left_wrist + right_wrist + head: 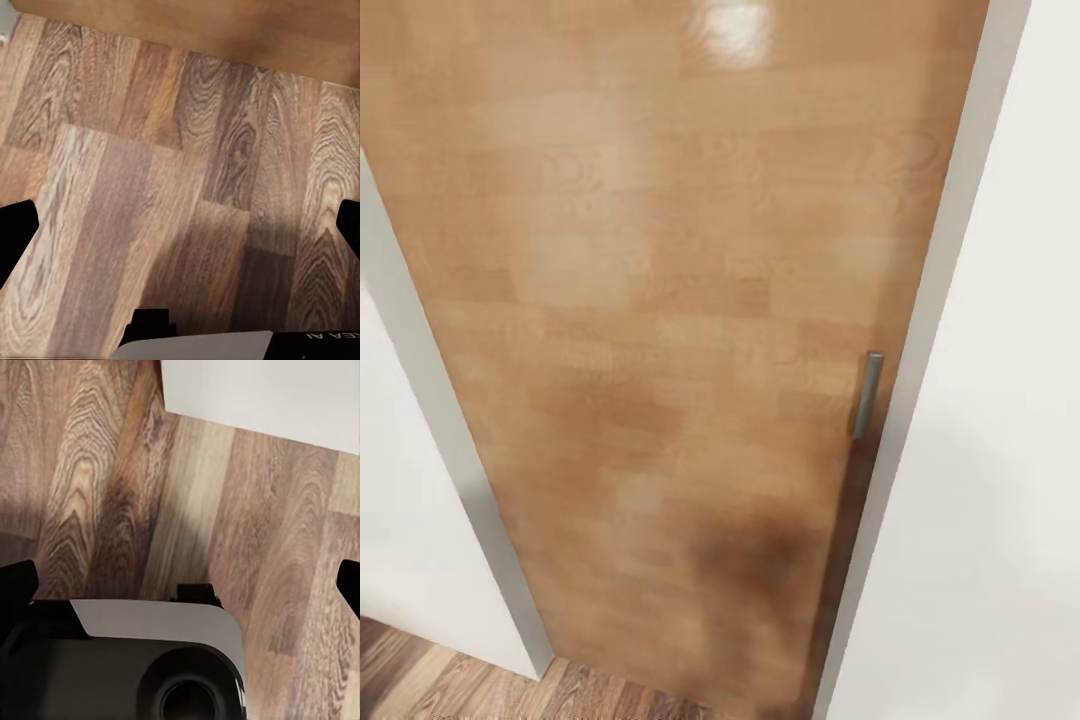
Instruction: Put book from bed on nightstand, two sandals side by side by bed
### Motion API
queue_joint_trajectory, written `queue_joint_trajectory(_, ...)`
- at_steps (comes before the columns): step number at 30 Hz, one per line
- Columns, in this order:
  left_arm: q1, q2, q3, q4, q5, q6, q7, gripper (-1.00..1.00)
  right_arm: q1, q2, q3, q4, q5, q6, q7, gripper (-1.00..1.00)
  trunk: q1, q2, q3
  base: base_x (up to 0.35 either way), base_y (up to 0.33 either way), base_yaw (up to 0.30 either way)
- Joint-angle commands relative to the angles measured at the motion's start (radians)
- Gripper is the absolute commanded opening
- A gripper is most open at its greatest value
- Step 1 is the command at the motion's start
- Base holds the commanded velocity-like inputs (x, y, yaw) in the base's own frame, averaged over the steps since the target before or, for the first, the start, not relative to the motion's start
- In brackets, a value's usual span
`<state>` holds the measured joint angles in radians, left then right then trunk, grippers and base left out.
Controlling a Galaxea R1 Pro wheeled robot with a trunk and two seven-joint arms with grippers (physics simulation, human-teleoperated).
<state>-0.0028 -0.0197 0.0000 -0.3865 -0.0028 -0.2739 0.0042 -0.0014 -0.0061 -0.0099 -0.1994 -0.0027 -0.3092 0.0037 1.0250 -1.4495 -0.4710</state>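
The book, the bed, the nightstand and the two sandals are out of view. In the head view a closed light brown wooden door (pixel 660 300) stands close in front of me. In the left wrist view my left gripper (pixel 180 229) hangs open over the wood-plank floor (pixel 150 187), its dark fingertips (pixel 15 236) at the frame's two sides with nothing between them. In the right wrist view my right gripper (pixel 180 585) is open too, its fingertips (pixel 15 585) wide apart above the floor (pixel 247 510).
The door has a grey bar handle (pixel 867 393) and a grey frame (pixel 950 250), with white walls on the right (pixel 990 560) and left (pixel 400 500). My own base (pixel 150 660) shows below the right gripper, and a white wall (pixel 262 397) is nearby.
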Motion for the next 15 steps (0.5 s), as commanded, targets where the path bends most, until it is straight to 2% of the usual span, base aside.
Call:
queue_joint_trajectory(1, 0.000, 0.000, 0.000, 0.000, 0.000, -0.002, 0.000, 1.00, 0.000, 0.000, -0.001, 0.000, 0.000, -0.003, 0.000, 1.00, 0.000, 0.000, -0.001, 0.000, 0.000, 0.292)
queue_joint_trajectory(15, 0.000, 0.000, 0.000, 0.000, -0.001, -0.002, 0.000, 1.00, 0.000, 0.000, -0.001, 0.000, 0.000, -0.003, -0.001, 1.00, 0.000, 0.000, -0.001, 0.000, 0.000, 0.292)
